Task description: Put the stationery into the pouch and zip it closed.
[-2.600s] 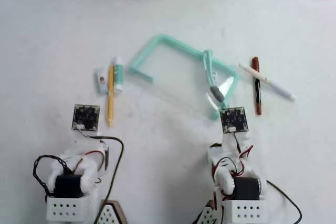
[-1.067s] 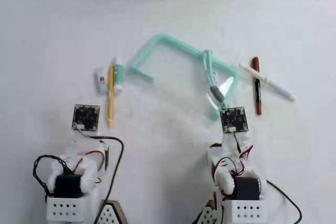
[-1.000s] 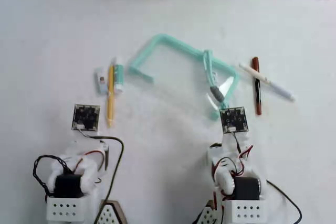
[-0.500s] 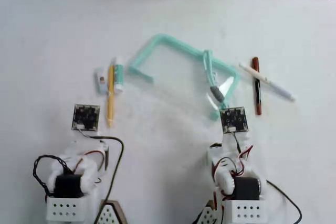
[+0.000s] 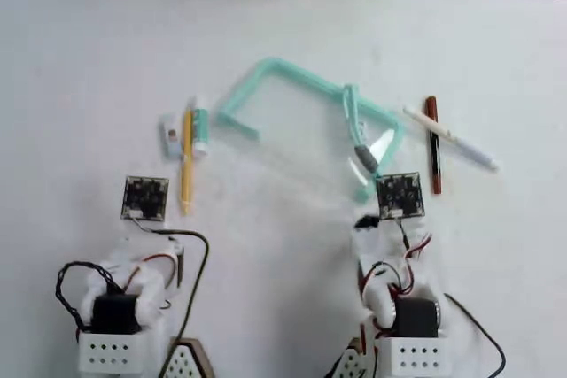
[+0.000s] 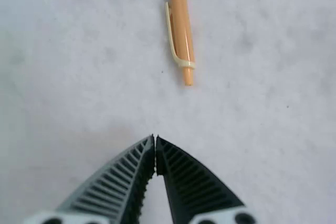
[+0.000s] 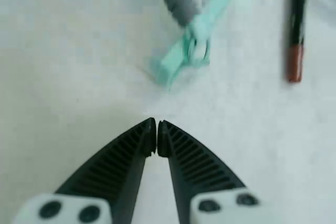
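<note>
Left gripper: clenched, empty, low over the table, just short of the orange pen. Beside that pen, a tube and a small eraser. Right gripper: likewise clenched, empty, near the teal corner of the pouch. Pouch flat mid-table. On its right, 2 crossed pens: brown pen, white pen. All 5 pieces outside the pouch.

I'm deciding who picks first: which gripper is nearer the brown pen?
Right. The right gripper sits just short of the brown pen, by the pouch corner. The left gripper is on the pouch's other side, facing the orange pen.
</note>
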